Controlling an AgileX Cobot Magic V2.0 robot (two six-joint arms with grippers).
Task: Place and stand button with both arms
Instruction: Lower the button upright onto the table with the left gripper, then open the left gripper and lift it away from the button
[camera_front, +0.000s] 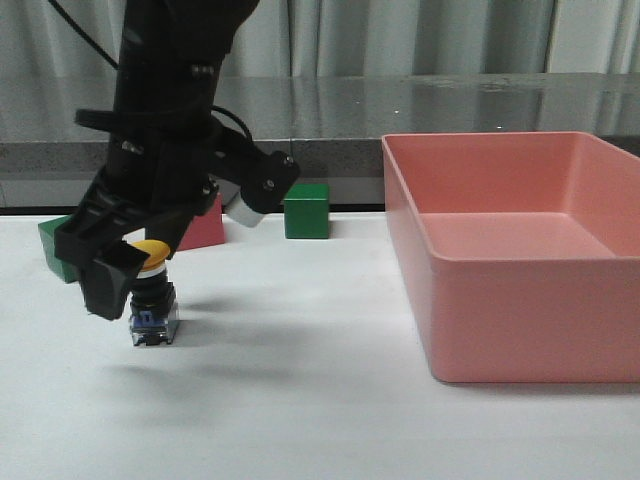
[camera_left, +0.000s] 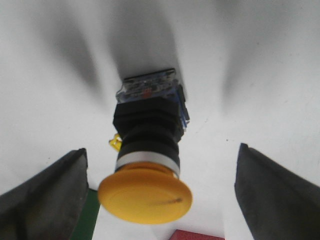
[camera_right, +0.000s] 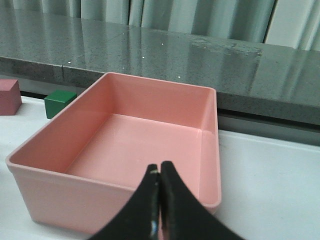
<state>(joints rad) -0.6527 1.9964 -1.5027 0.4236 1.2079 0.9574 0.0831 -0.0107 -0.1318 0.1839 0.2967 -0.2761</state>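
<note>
I log: button (camera_front: 153, 300) upright on tabletop (camera_front: 300, 400); left gripper (camera_left: 160, 195) jaws spread around it, untouching; right gripper (camera_right: 160, 200) jaws closed, empty.

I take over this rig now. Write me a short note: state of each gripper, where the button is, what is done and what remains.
Left gripper: open, fingers on either side of the button and not touching it.
Right gripper: shut, empty, above the near wall of the pink bin.
Button: upright on the white table, blue-and-clear base down, yellow cap up, at the left, in front of the green cube and pink cube. A second green cube stands further right.
Done: the button appears placed and standing.
Left: probably only lift the left arm straight up without knocking the cap.
</note>
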